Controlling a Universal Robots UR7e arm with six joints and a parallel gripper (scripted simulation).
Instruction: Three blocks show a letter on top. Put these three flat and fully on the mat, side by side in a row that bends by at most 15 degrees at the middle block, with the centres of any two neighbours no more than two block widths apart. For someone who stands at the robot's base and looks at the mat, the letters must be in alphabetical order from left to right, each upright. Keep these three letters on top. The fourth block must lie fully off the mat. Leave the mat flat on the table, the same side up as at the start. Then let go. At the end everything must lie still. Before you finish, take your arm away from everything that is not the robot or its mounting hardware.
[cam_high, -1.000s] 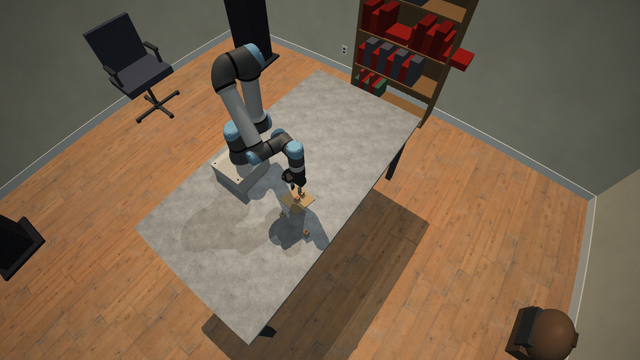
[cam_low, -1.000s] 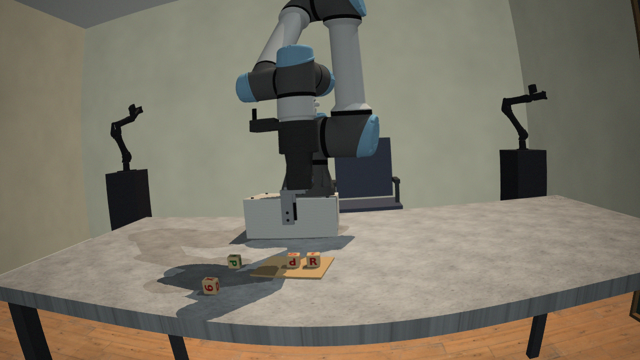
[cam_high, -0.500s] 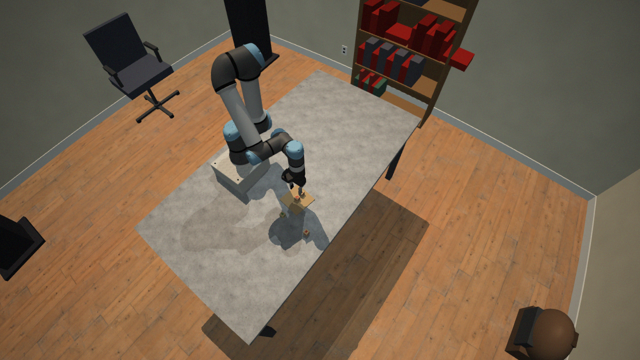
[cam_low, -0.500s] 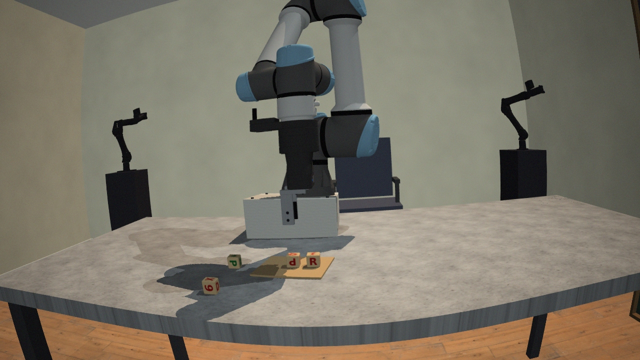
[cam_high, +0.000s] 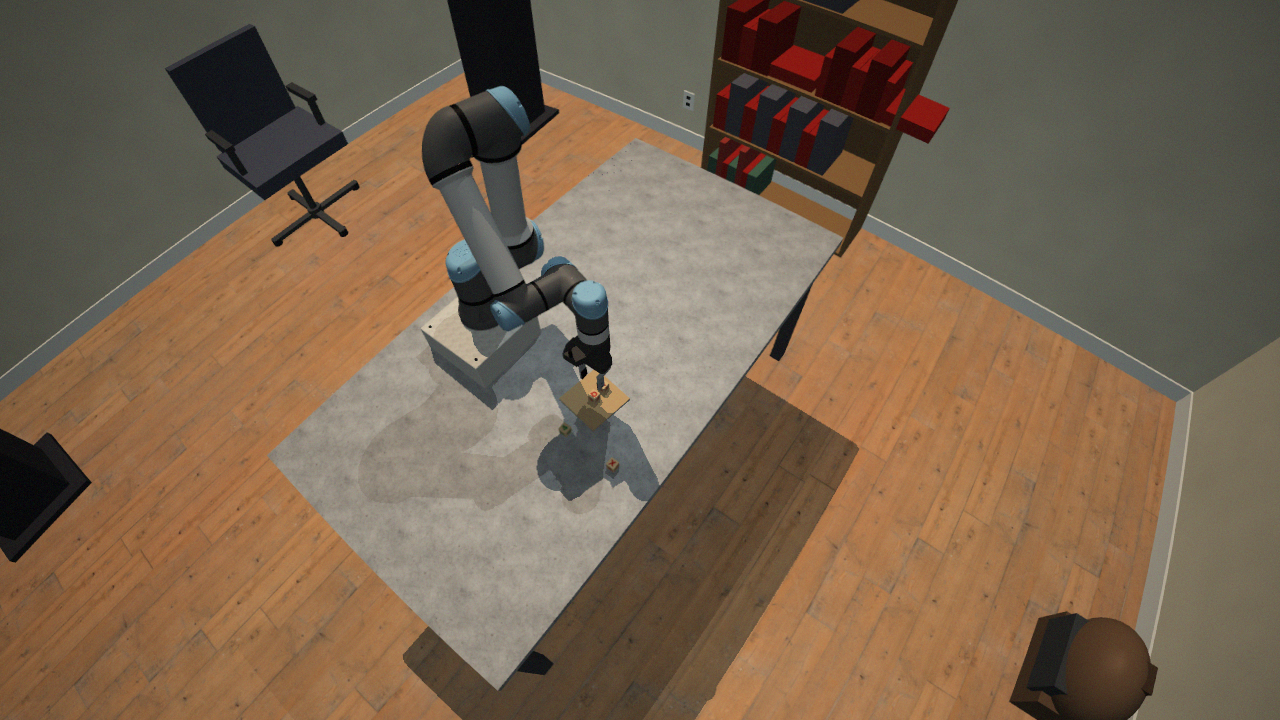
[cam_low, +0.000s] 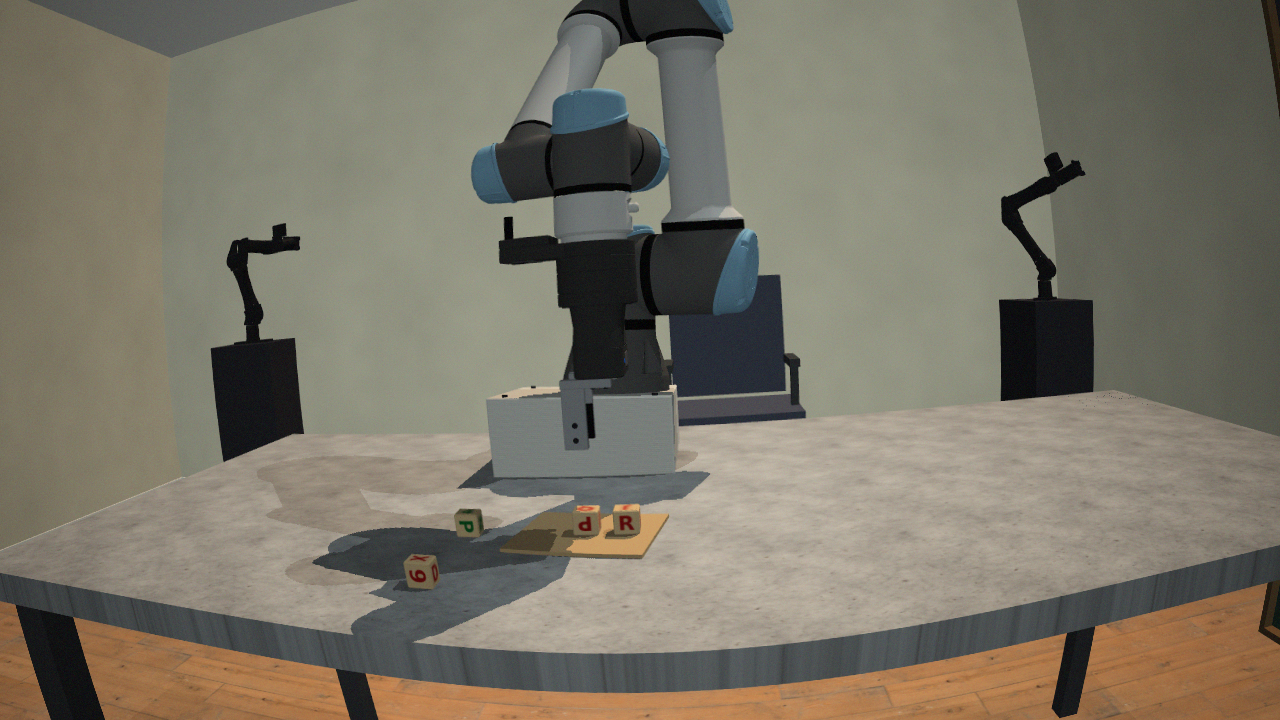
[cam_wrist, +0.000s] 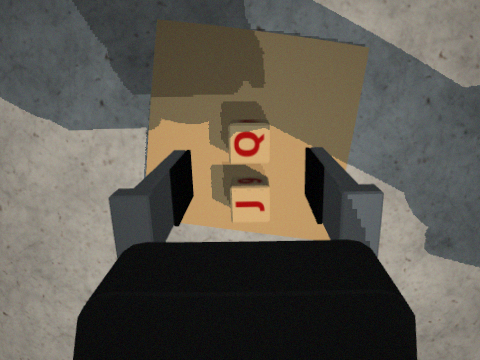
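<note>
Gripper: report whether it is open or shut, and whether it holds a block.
Open, holding nothing. In the wrist view the gripper has its fingers spread wide above the mat, clear of both blocks.

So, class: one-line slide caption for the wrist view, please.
Open gripper hovers above two lettered blocks lying side by side on the tan mat.

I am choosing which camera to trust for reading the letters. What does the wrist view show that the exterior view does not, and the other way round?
Only the wrist view shows the top faces of the two small wooden cubes on the mat: a red Q and a red J, with the open hand hanging above them, holding nothing.

Only the exterior view shows their side faces, a "d" and an "R", and the whole of the two cubes off the mat, marked green P and red 9.

Both show the tan square mat on the grey table.
</note>
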